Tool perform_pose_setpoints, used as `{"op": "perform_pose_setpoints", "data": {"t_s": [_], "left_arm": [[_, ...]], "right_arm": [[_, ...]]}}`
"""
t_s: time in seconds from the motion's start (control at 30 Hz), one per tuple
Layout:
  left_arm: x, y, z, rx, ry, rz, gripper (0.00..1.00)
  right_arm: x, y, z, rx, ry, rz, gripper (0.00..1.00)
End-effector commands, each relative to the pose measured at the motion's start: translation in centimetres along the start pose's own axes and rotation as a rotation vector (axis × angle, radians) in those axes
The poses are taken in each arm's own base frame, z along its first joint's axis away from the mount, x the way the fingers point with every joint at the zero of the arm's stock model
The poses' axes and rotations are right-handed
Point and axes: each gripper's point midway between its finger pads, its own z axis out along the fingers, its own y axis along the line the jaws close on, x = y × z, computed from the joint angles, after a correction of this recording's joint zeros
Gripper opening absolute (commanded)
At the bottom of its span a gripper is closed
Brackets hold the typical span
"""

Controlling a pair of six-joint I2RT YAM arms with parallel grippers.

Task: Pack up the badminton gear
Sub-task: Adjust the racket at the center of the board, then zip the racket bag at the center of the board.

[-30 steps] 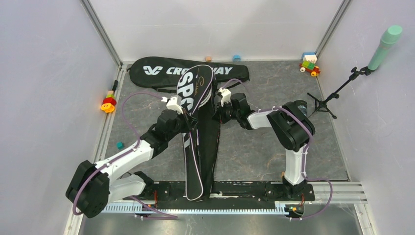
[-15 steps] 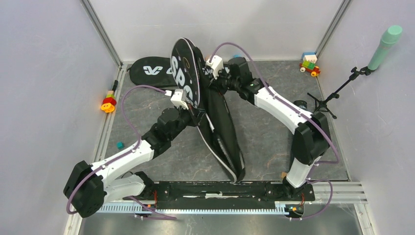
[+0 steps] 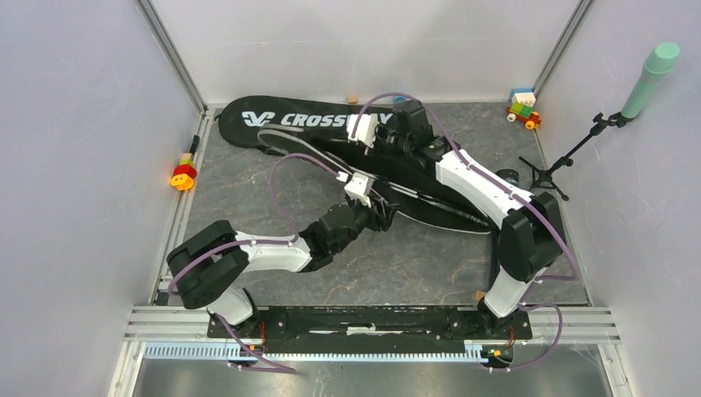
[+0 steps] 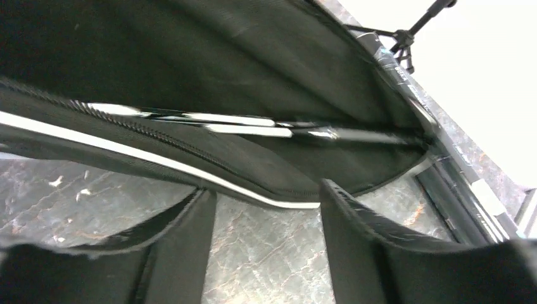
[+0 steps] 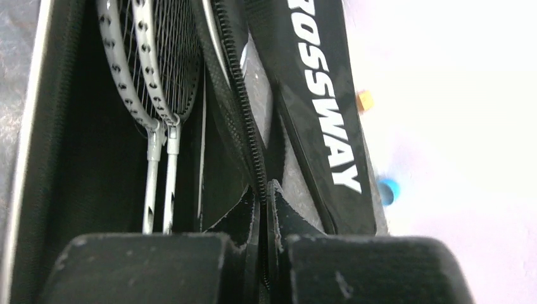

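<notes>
While the right gripper (image 5: 266, 193) pinches the zipper edge of the open bag (image 3: 413, 186) mid-table, the left gripper (image 4: 266, 212) stands parted and empty at its 6 o'clock. Rackets (image 5: 158, 69) lie inside.

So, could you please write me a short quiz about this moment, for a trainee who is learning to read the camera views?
1. True or false: the right gripper is shut on the edge of the open bag.
2. How many rackets lie inside the open bag?
3. The left gripper is: A) open, gripping nothing; B) shut on a racket; C) shut on the bag.

Key: 1 true; 2 two; 3 A.
</notes>
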Motion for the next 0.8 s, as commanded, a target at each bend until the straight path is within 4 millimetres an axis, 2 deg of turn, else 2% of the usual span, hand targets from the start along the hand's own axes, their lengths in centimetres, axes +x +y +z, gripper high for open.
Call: {"op": "perform_pose_setpoints", "data": {"t_s": [0.0,0.03,0.13,0.2,0.3,0.4,0.43,0.47,0.5,0.53,0.57,0.7,0.77], "left_arm": [[-7.1,-2.1,-0.9,0.029,-0.214,0.098,0.71],[-7.9,-2.1,-1.5,0.031,-0.221,0.16,0.75],[-12.9,-2.6,-4.2,0.023,-0.23,0.312,0.99],[-15.6,-3.4,-5.8,0.049,-0.214,0.471,1.0],[-20.0,-3.0,-7.8,-0.002,-0.244,0.625,1.0],[-22.6,-3.2,-8.8,0.066,-0.216,0.815,1.0],[-21.4,-3.0,-8.9,0.146,-0.134,0.902,1.0],[-21.2,-3.1,-9.1,0.221,-0.087,0.977,1.0],[-20.5,-2.2,-9.2,0.26,-0.015,1.025,1.0],[-20.6,-1.7,-9.5,0.303,0.03,1.077,1.0],[-19.7,-0.3,-9.9,0.337,0.124,1.123,1.0],[-18.3,2.6,-12.0,0.478,0.328,1.232,1.0],[-16.9,4.3,-13.0,0.522,0.421,1.278,1.0]], "right_arm": [[-6.5,-2.8,-2.6,0.066,-0.254,-0.314,0.0],[-5.9,-2.0,-2.5,0.019,-0.255,-0.332,0.0],[-4.0,0.1,-2.2,-0.108,-0.272,-0.372,0.0],[-3.4,0.7,-2.2,-0.157,-0.29,-0.378,0.0],[-2.5,1.0,-2.3,-0.196,-0.296,-0.396,0.0],[-1.6,1.0,-2.7,-0.221,-0.288,-0.404,0.0],[-1.6,1.1,-2.9,-0.239,-0.302,-0.411,0.0],[-1.3,1.2,-3.3,-0.258,-0.306,-0.407,0.0],[-1.2,1.3,-3.5,-0.276,-0.311,-0.416,0.0],[-0.7,1.4,-3.7,-0.295,-0.302,-0.417,0.0],[-0.4,1.5,-3.8,-0.308,-0.294,-0.419,0.0],[1.2,2.2,-4.1,-0.343,-0.24,-0.429,0.0],[1.5,2.4,-4.4,-0.354,-0.235,-0.428,0.0]]}}
